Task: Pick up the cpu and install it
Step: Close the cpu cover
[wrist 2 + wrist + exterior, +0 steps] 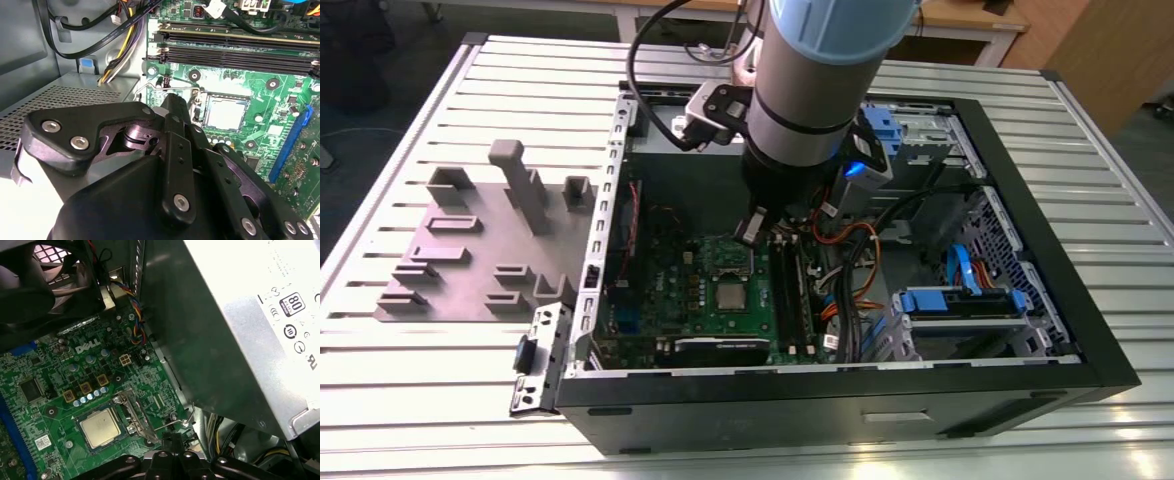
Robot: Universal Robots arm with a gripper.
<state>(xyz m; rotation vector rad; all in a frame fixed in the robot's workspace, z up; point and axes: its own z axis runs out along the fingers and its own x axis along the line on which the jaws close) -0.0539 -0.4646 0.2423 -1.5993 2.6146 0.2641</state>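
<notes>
The cpu [730, 296], a small square chip with a silver top, lies flat in its socket on the green motherboard [678, 290] inside the open computer case. In both wrist views the cpu [226, 113] [100, 427] has nothing on top of it. The socket's metal frame [135, 412] stands hinged up beside it, and the thin wire lever [176, 422] sticks out past the frame. My gripper [754, 228] hangs just above the board beside the socket, shut with nothing between its fingers. Its tip [172, 101] [175, 441] is right at the lever's end, apart from the cpu.
The grey power supply box [240, 340] with a white label rises close beside the gripper. Memory slots [235, 47], cable bundles [847, 265] and blue drive bays [958, 300] crowd the case. A fan [30, 285] hangs over the board. A grey fixture plate [480, 250] lies on the slatted table at the exterior view's left.
</notes>
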